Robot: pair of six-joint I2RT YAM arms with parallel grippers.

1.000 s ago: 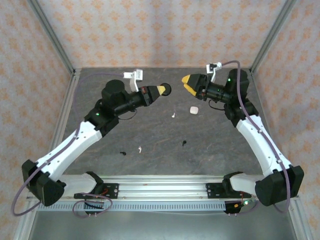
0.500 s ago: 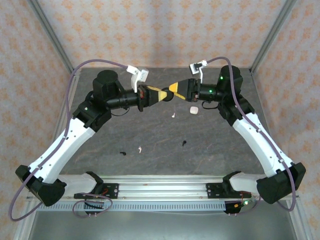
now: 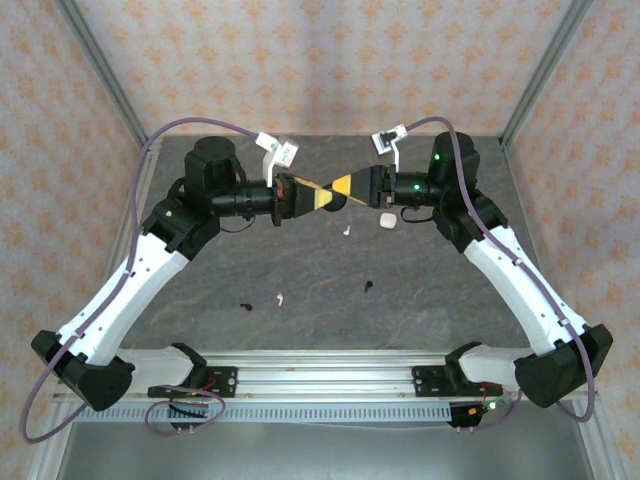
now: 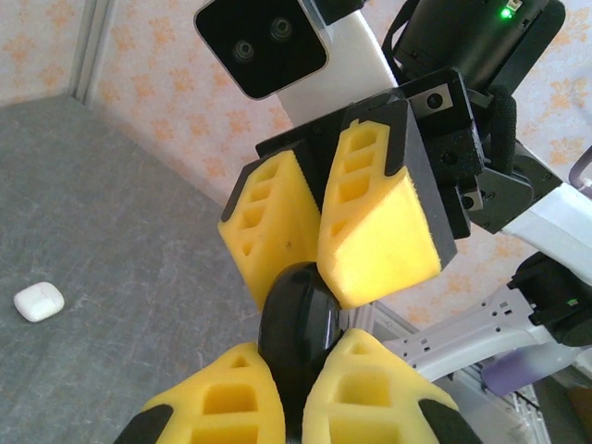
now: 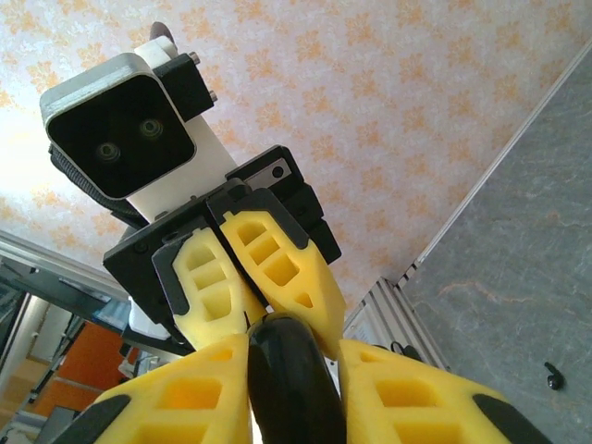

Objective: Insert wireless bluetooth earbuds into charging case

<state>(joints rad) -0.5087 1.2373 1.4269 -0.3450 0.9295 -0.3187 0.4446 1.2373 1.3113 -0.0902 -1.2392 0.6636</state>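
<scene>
A black charging case (image 3: 334, 203) hangs in the air over the back of the table, closed, with both grippers meeting on it. My left gripper (image 3: 323, 196) is shut on its near end (image 4: 298, 326). My right gripper (image 3: 343, 188) comes from the opposite side and its yellow fingers (image 4: 375, 231) press on the other end (image 5: 289, 381). A white charging case (image 3: 387, 220) lies closed on the table under the right wrist. Two white earbuds (image 3: 347, 231) (image 3: 280, 297) and two black earbuds (image 3: 246, 306) (image 3: 369, 287) lie loose on the table.
The grey table (image 3: 450, 300) is fenced by metal posts (image 3: 110, 90) and patterned walls. A rail (image 3: 320, 365) runs along the near edge between the arm bases. The white case (image 4: 39, 302) also shows at the left of the left wrist view.
Both arms swung inward and their grippers met at mid-air. The right gripper, open a second ago, has come onto the black case that the left gripper holds.
</scene>
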